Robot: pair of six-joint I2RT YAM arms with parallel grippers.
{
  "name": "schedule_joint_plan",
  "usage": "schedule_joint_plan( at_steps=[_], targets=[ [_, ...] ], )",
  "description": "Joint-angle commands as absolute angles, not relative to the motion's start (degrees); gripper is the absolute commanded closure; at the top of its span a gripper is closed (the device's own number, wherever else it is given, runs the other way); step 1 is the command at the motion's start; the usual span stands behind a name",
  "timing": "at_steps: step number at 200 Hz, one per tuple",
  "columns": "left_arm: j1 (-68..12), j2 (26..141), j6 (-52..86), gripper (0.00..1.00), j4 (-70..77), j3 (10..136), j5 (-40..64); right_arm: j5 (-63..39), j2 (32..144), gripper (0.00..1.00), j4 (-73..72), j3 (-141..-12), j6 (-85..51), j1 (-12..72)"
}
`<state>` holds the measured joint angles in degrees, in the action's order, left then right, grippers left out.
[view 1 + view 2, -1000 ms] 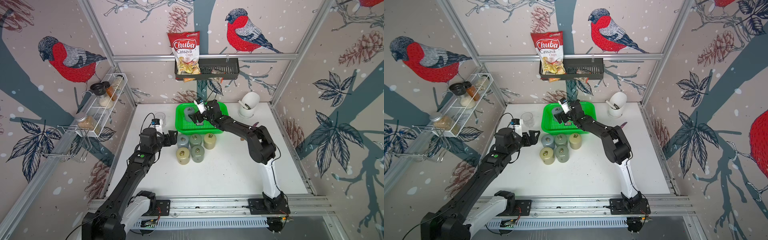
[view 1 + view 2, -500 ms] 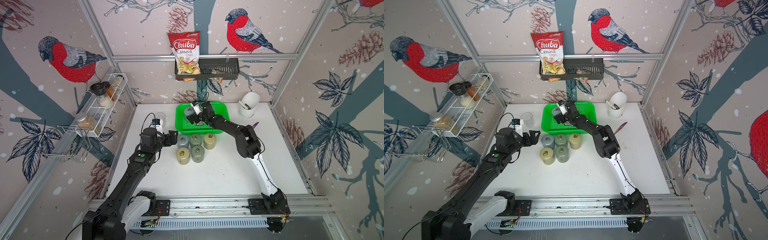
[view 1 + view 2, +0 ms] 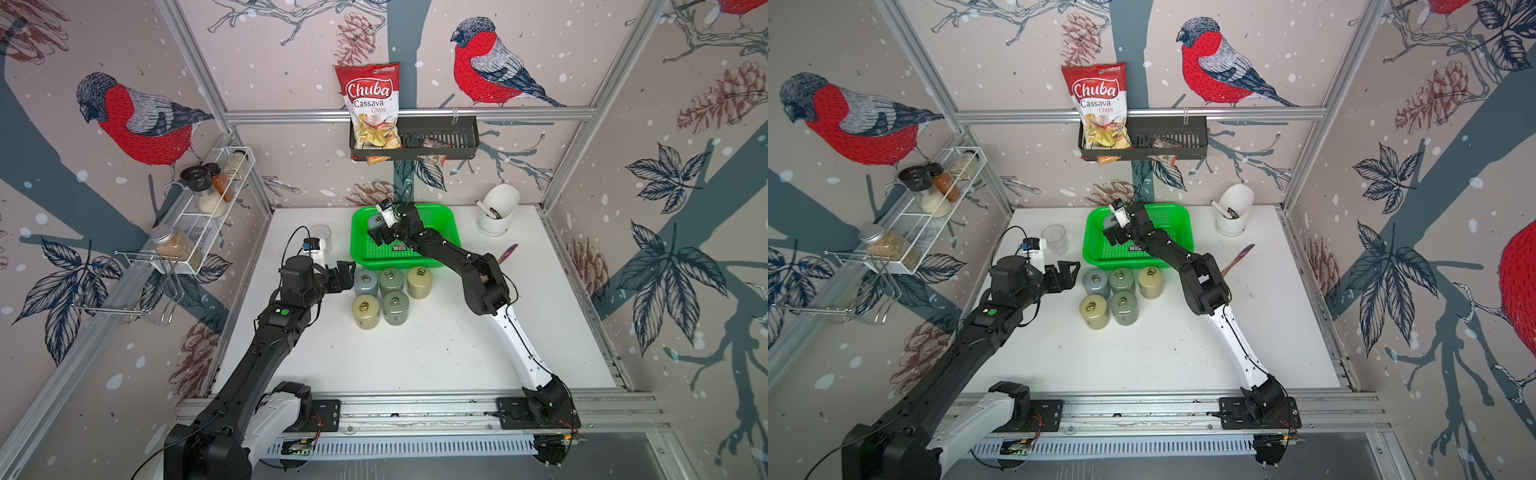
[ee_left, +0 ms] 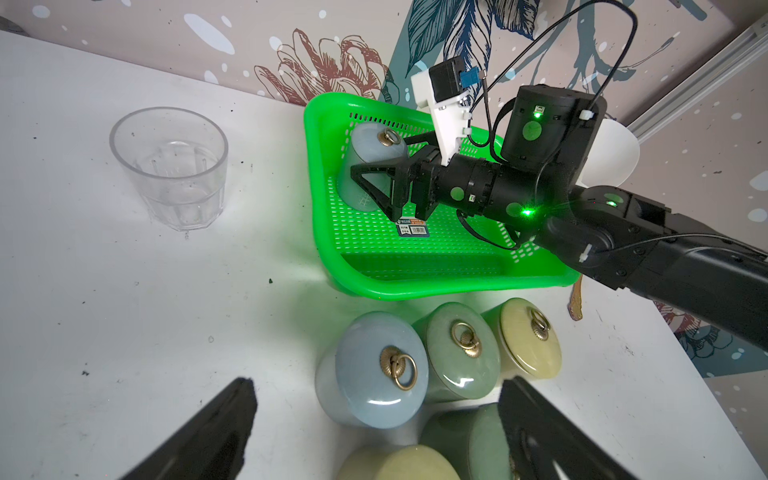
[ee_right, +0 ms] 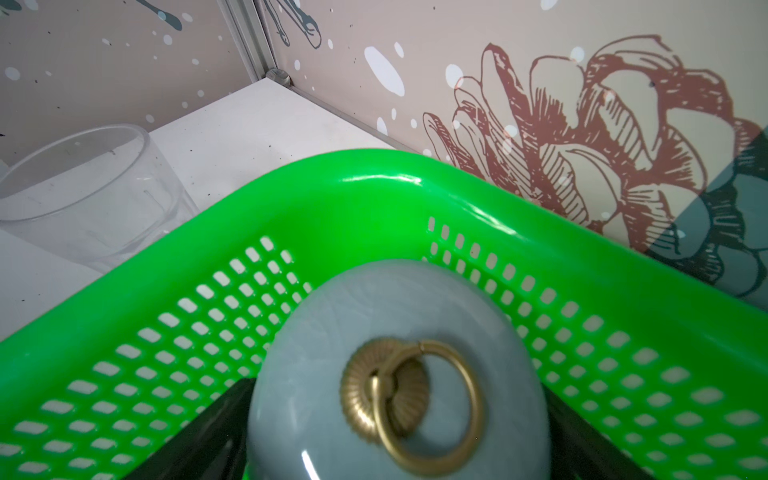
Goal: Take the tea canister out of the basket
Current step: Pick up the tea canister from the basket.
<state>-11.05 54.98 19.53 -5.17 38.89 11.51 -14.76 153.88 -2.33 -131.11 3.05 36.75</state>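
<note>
On the white table (image 3: 415, 357) five jars (image 3: 395, 306) stand close together in two rows, three behind and two in front, each with a brass ring on its lid. A clear glass (image 3: 321, 239) stands upright toward the left wall. A white cup (image 3: 498, 210) sits at the far right corner. A red chips bag (image 3: 371, 104) leans in the black wall rack (image 3: 442, 133); spice jars (image 3: 206, 195) line the white wire shelf (image 3: 195, 226)

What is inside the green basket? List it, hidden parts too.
One pale blue tea canister stands in a corner of the basket, the open right pincer straddling it; a small sticker lies on the mesh floor. The floor beneath the canister and the arm is covered.
</note>
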Motion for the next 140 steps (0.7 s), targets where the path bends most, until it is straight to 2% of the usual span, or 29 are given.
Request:
schedule_joint_plan(
  at_steps=[1, 98, 140],
  targets=[
    [-11.07, 54.93, 19.43, 0.05, -3.69, 38.79, 11.05, -15.88, 154.65, 0.00, -4.05, -131.92, 1.97, 36.69],
    [-11.07, 54.94, 19.32, 0.04, -4.02, 38.83, 10.37, -16.30, 156.51, 0.00, -9.53, -132.60, 0.75, 36.65],
    [-11.07, 55.10, 19.16, 0.04, -4.03, 38.81, 10.23, -17.32, 156.88, 0.09, -10.60, -132.95, 0.09, 36.47]
  ],
)
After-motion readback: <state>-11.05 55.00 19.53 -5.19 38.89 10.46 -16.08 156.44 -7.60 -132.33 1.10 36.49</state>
